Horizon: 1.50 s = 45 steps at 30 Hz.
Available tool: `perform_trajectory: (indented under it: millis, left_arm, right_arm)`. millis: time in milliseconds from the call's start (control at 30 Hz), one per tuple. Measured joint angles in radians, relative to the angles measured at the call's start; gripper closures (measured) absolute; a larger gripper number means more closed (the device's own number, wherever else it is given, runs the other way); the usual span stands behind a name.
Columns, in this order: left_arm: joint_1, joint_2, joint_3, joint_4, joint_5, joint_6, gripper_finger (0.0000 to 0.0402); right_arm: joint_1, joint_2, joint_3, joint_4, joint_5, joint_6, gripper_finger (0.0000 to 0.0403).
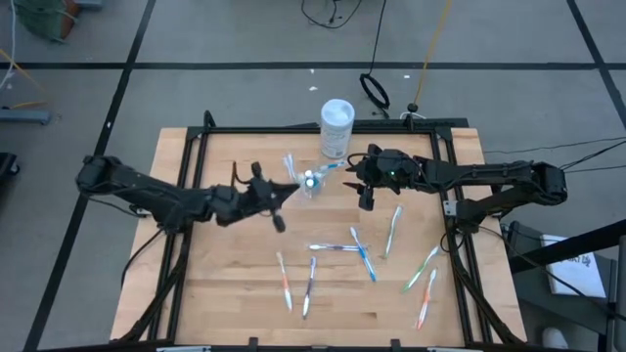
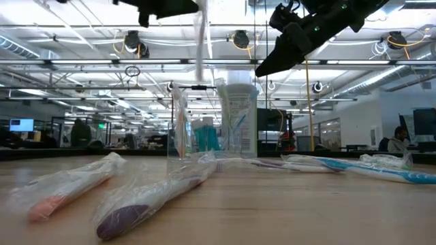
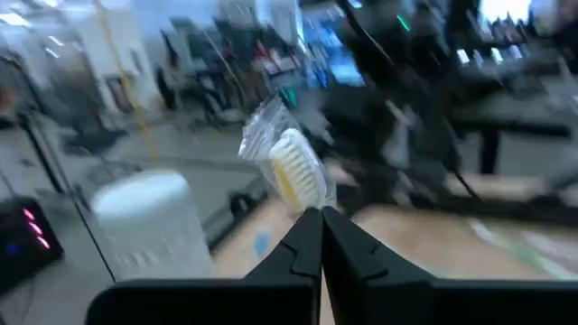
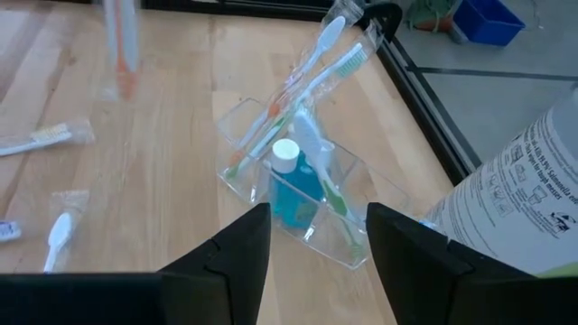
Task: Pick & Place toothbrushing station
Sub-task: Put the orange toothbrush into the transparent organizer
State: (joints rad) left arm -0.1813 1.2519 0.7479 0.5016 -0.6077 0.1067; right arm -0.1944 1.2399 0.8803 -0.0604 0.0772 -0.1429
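Left gripper (image 1: 277, 219) raised above the table's middle, fingers pressed together on a wrapped toothbrush (image 3: 293, 171); white bristle head showing just past the fingertips in the left wrist view, probably the same brush hanging upright above the cup in the low view, though the blur there leaves that uncertain. Right gripper (image 1: 366, 196) poised just beside the clear plastic cup (image 4: 302, 194), fingers partly open, nothing between them. Cup standing near the table's far edge, just beside the white tub (image 1: 336, 128), already holding a teal-blue mouthwash bottle (image 4: 291, 188) and several brushes leaning outward. More wrapped toothbrushes (image 1: 362, 251) scattered flat over the near half of the table (image 1: 215, 284).

Step in hand, as judged: delivery of the pinched brush into the cup. Best done with the brush kept near vertical, lowered handle-first into a free gap between the leaning brushes, released only once the tip sits inside the rim. Light cup likely to tip under a sideways nudge; right gripper well placed to steady it.
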Motion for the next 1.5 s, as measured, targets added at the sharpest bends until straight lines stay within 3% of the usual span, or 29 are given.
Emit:
perform_trajectory:
  millis: [200,533,633,800,933,1300,1500]
  left_arm:
    - [0.100,0.099,0.000,-0.015,-0.029,-0.070,0.0398]
    - [0.116,0.172,0.000,-0.055,-0.182,-0.072,0.0400]
    - [0.116,0.172,0.001,-0.122,-0.154,-0.148,0.0395]
    - [0.116,0.172,0.001,-0.316,-0.012,-0.247,0.0384]
    - [0.114,0.172,0.002,-0.398,0.003,-0.327,0.0373]
    - [0.122,0.167,0.002,-0.480,-0.017,-0.339,0.0270]
    - [0.092,0.101,0.002,-0.581,-0.011,-0.390,0.0215]
  right_arm:
    - [0.000,0.000,0.000,0.003,0.000,0.000,0.0227]
    - [0.000,0.000,0.000,0.003,0.000,0.000,0.0227]
    - [0.000,0.000,0.000,0.003,0.000,0.000,0.0227]
    - [0.000,0.000,0.000,0.003,0.000,0.000,0.0227]
    - [0.000,0.000,0.000,0.003,0.000,0.000,0.0227]
    - [0.000,0.000,0.000,0.003,0.000,0.000,0.0227]
    - [0.000,0.000,-0.019,0.026,0.000,0.001,0.0227]
